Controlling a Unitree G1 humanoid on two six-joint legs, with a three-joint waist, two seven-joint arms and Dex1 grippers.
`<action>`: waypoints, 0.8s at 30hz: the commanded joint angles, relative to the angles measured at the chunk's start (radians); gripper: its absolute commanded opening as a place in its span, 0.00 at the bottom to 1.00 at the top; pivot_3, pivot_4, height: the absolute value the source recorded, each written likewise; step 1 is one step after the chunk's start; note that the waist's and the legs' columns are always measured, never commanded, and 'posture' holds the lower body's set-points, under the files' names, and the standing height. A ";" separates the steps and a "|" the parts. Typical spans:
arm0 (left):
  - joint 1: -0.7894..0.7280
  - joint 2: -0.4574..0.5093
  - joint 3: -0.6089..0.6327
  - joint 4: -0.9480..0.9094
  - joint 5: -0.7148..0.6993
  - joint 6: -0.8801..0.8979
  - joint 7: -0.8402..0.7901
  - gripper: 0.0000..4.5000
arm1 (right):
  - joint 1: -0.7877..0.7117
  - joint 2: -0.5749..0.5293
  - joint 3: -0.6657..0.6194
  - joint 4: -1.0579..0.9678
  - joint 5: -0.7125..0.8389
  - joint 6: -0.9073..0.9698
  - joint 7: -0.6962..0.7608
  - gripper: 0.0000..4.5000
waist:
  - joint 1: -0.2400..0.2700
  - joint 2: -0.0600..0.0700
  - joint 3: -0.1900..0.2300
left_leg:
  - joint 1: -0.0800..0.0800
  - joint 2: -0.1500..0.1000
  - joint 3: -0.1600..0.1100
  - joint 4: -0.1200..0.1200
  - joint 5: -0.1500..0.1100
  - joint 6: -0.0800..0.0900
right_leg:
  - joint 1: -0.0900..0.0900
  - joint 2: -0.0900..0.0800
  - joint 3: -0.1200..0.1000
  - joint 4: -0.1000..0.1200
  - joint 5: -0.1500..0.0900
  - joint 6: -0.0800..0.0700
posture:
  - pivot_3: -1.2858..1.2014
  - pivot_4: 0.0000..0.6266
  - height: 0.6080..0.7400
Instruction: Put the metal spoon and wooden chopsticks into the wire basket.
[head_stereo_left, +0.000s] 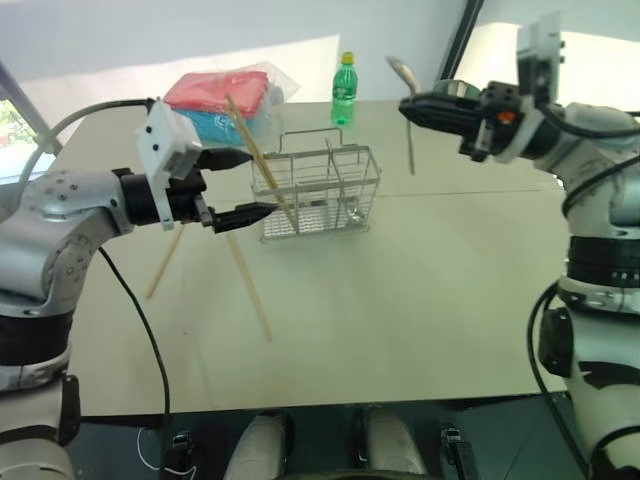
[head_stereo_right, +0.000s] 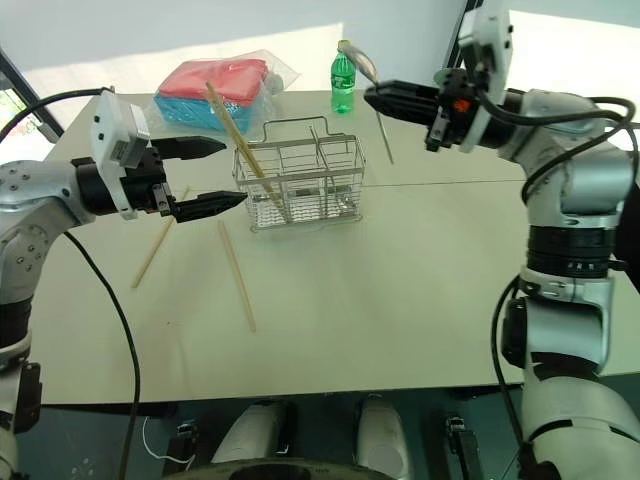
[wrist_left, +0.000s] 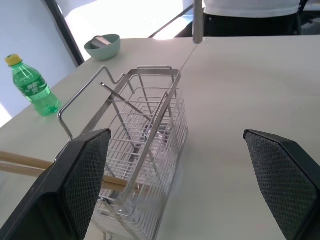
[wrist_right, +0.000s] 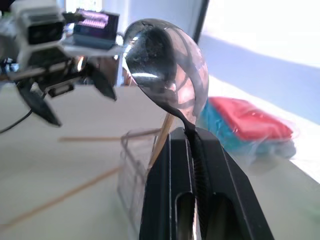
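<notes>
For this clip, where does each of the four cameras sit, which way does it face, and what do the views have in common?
Left and right eye views: on the head, looking forward and down at the table; both arms show, left gripper open, right gripper clamping the metal spoon.
Left wrist view: along its open fingers toward the wire basket.
Right wrist view: along its shut fingers at the spoon bowl, left gripper beyond.
Shared: the basket, holding two chopsticks.

A green bottle (head_stereo_left: 343, 89) stands near a red-and-blue plastic-wrapped pack (head_stereo_left: 222, 100).
</notes>
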 joint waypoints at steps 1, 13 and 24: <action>-0.022 -0.002 0.007 -0.015 0.011 -0.016 0.002 1.00 | -0.033 0.079 0.036 0.007 -0.056 -0.078 -0.155 0.00 | 0.000 0.000 0.000 | -0.001 0.000 0.000 0.000 0.000 0.000 | -0.001 0.000 0.000 0.000 0.000 0.000 | 0.52 0.24 0.45; 0.024 0.021 0.065 -0.100 -0.013 0.042 0.039 1.00 | -0.017 0.296 0.114 0.229 -0.142 -0.207 -0.379 0.14 | -0.003 -0.002 0.000 | -0.002 -0.001 0.000 0.000 0.001 -0.001 | -0.005 0.001 0.001 0.011 0.000 0.000 | 0.52 0.24 0.45; 0.029 0.026 0.120 -0.094 -0.036 0.078 0.088 1.00 | 0.015 0.261 0.084 0.089 -0.119 -0.151 -0.438 0.86 | -0.005 -0.002 -0.001 | -0.001 -0.001 0.000 0.000 0.001 -0.001 | -0.006 0.002 0.002 0.012 0.000 -0.001 | 0.52 0.24 0.45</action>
